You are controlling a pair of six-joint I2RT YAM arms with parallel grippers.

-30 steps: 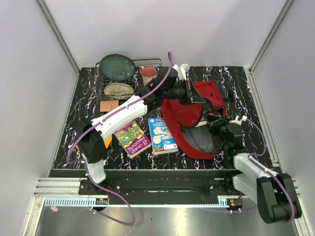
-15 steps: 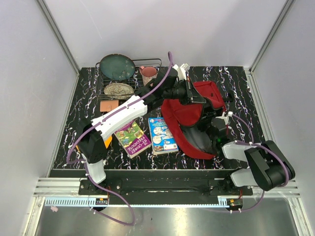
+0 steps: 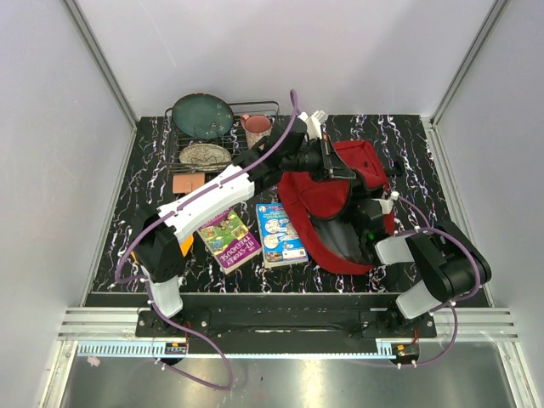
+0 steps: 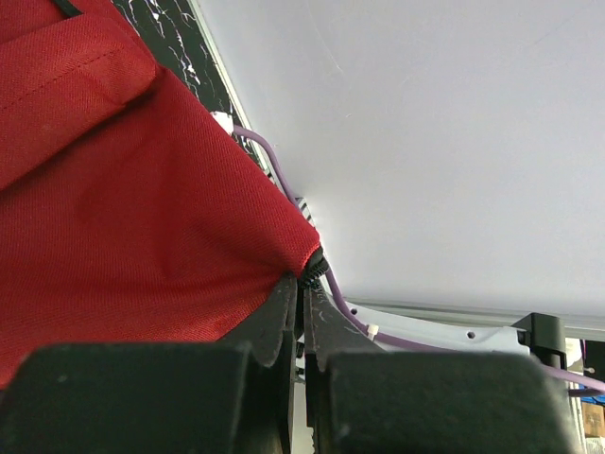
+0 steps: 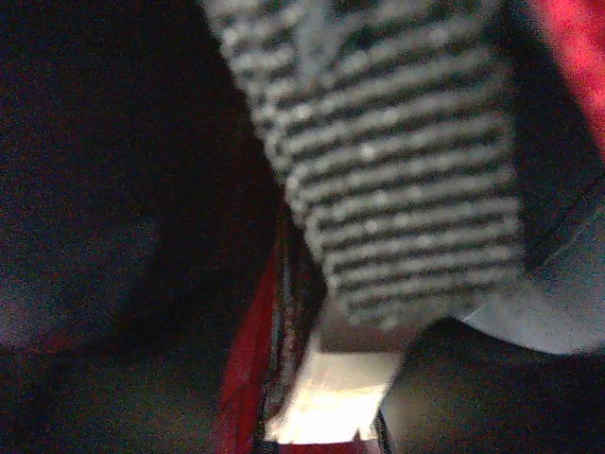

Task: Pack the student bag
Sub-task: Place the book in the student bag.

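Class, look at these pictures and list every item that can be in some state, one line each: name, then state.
Backpack: open, its edge pinched and lifted.
Left gripper: shut on the backpack's fabric.
Right gripper: at the backpack's mouth; jaws not visible.
Purple book: closed, flat on the table, unpacked.
Blue book: closed, flat, unpacked.
Pink cup: upright on the rack.

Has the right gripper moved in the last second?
Yes. In the top view the right gripper has shifted left over the student bag, toward the blue book.
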